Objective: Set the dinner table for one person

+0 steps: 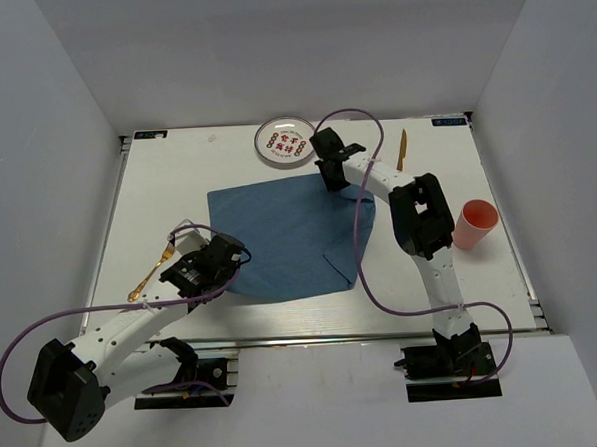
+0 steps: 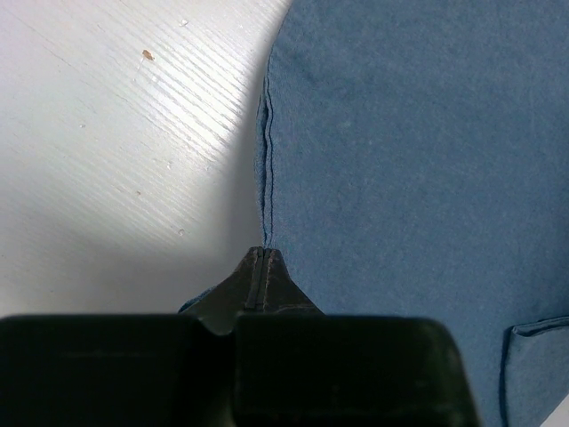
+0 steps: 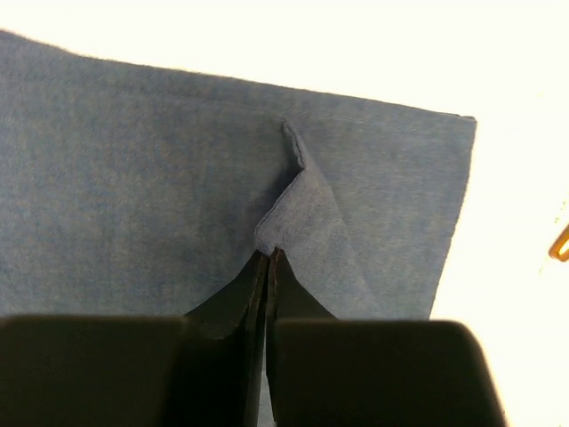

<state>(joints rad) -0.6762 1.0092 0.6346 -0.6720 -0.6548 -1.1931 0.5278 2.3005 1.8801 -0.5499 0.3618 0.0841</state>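
Black jaws of the left gripper (image 2: 258,255) fill the bottom of its wrist view. They are closed tight, with the hem of the blue placemat (image 2: 400,178) running in between their tips. The right gripper (image 3: 269,255) has its jaws pressed together too, pinching a raised peak of the same cloth near its edge.

In the top view the white desk (image 1: 176,170) spans the frame. The placemat lies at its centre, with the corner at 5 o'clock folded over. Seen from the placemat, a patterned plate (image 1: 284,142) sits at 12 o'clock just beyond the far hem. An orange knife (image 1: 401,150) lies at 1 o'clock. A pink cup (image 1: 475,222) stands apart at 3 o'clock. A gold utensil (image 1: 151,273) lies at 9 o'clock near the desk's left rail.
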